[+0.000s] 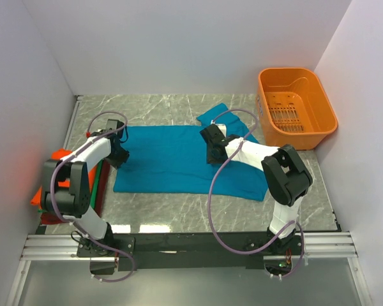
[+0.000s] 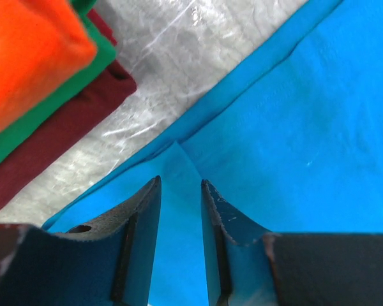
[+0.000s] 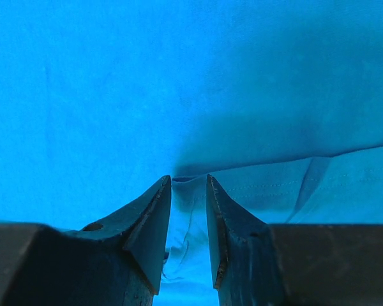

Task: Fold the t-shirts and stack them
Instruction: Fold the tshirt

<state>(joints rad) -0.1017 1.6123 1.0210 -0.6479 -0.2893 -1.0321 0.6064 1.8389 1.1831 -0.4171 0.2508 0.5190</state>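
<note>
A teal-blue t-shirt (image 1: 172,159) lies spread on the marble table, its right part bunched under my right arm. My left gripper (image 1: 119,155) is at the shirt's left edge, its jaws narrowly apart with a raised fold of teal cloth (image 2: 179,217) between them (image 2: 180,182). My right gripper (image 1: 212,153) is over the shirt's right-middle, and wrinkled teal cloth (image 3: 188,217) lies under its partly open jaws (image 3: 188,177). A stack of folded shirts lies at the far left: orange (image 2: 25,57) on top, then green (image 2: 51,108), then dark red (image 2: 57,143).
An orange plastic basket (image 1: 297,107) stands at the back right corner. The folded stack (image 1: 64,185) sits beside my left arm at the table's left edge. White walls close in the table on three sides.
</note>
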